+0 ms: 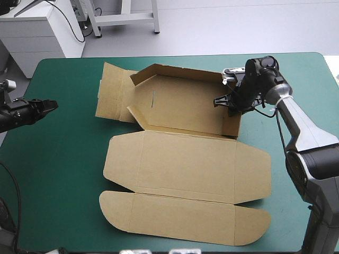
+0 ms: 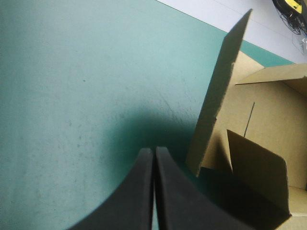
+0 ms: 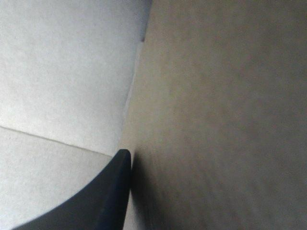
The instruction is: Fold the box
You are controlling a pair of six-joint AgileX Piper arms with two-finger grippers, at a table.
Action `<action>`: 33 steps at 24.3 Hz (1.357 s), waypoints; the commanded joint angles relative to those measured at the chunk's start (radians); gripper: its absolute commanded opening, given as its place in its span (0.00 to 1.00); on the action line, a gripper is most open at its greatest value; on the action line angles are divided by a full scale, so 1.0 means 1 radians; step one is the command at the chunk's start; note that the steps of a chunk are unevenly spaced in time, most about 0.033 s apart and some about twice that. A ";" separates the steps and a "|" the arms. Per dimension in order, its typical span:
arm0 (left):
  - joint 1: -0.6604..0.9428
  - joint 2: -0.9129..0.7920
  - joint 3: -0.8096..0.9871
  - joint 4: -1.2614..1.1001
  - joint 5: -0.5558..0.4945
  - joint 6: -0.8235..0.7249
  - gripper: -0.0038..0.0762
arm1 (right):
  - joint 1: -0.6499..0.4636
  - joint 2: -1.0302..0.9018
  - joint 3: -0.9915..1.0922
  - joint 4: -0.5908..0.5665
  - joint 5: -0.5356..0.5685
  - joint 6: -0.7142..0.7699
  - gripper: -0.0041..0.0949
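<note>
The left tool (image 1: 52, 105) is poised low over the table (image 1: 63, 159) at its left edge. Its black fingers are pressed together into one pointed arch and nothing is gripped. The brown box (image 1: 183, 108) lies to its right, apart from it, and the loose left end flap (image 1: 112, 91) is the part nearest to it. The tray part is set at the far middle of the table, its long axis running left to right, and the lid (image 1: 185, 166) is spread flat toward the near edge. At the tray's right end the right wall (image 1: 237, 126), which runs near to far, is pinched by the right tool (image 1: 232, 102). Only one finger (image 3: 117, 182) is shown, flat against the board. The coming move is judged to turn on this wall, with the right arm much the nearer.
</note>
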 commanded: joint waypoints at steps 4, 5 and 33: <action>0.001 -0.037 -0.025 -0.068 0.014 -0.005 0.04 | -0.002 0.000 -0.116 -0.015 -0.039 -0.007 0.03; 0.001 -0.037 -0.025 -0.068 0.017 -0.005 0.04 | -0.002 0.009 -0.127 -0.013 -0.042 -0.007 0.03; 0.001 -0.033 -0.025 -0.068 0.029 -0.005 0.04 | -0.004 0.018 -0.326 -0.006 0.020 0.095 0.60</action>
